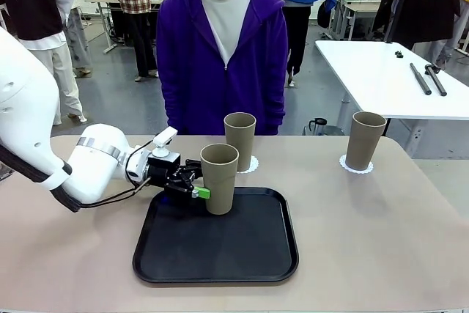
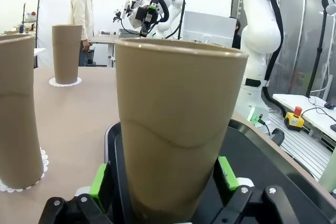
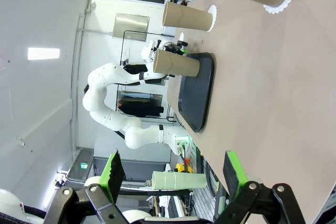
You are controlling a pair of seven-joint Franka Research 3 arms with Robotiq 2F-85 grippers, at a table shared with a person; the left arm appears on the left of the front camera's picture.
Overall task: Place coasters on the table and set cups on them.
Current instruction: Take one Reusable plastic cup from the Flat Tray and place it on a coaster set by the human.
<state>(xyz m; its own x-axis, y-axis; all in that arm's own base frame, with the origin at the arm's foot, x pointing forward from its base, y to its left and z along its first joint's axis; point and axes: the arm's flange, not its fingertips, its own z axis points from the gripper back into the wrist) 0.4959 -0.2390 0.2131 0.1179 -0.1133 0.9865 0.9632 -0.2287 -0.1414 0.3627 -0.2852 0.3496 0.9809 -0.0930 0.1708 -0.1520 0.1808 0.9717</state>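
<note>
Straddling the tan cup point(image 1: 219, 178) on the black tray point(image 1: 176, 254), left gripper point(image 1: 196, 187) sits w/ jaws spread, pads beside its wall. Right gripper point(image 3: 173, 169) is spread too, holding nothing. Two other cups stand on doilies point(image 1: 356, 166) on the table point(image 1: 381, 240).

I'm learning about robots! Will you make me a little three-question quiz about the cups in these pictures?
1. How many cups stand on coasters?
2. True or false: the left gripper has its fingers either side of the cup on the tray.
3. What colour is the tray? A red, B black, C white.

Key:
1. Two: the middle cup on its coaster and the far-right cup on its coaster.
2. True; the jaws are open.
3. B
</note>
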